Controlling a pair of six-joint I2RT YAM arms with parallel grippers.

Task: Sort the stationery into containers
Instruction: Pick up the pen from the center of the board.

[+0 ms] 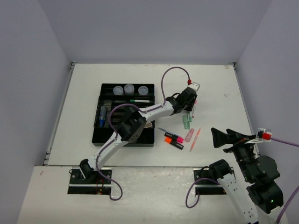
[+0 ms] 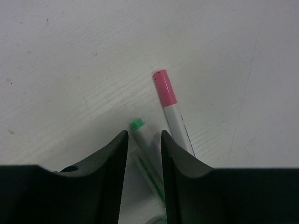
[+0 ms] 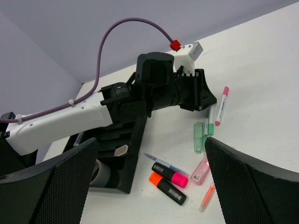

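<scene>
Left wrist view puts the left gripper (image 2: 143,133) low over the table, its two fingers narrowed to either side of a green-capped pen (image 2: 145,143). The gap is still clearly wider than the pen, so the pads do not yet grip the barrel. The pen lies flat on the white table (image 1: 215,84), right of the black organiser tray (image 1: 99,137).

It is probably a light, stiff plastic pen with a smooth round barrel, so it may roll or swivel if pinched off-centre. A hold across the barrel near its middle, not on the tapered cap, looks safest.

Close neighbours crowd the pick:
- a pink-capped pen (image 2: 167,100) just beside the right finger
- a clear green highlighter (image 2: 148,173) partly under the jaws and lying against the pen, so it could get dragged along

Further out lie the orange and pink highlighters (image 1: 174,140) and a thin orange pen (image 1: 195,138), clear of a straight lift.

The table edges are well away. The way back to the tray is open, though its raised wall has to be cleared before lowering into a long slot.

The right gripper (image 1: 220,138) hangs near its base with its jaws spread wide, holding nothing — well apart from the work.
</scene>
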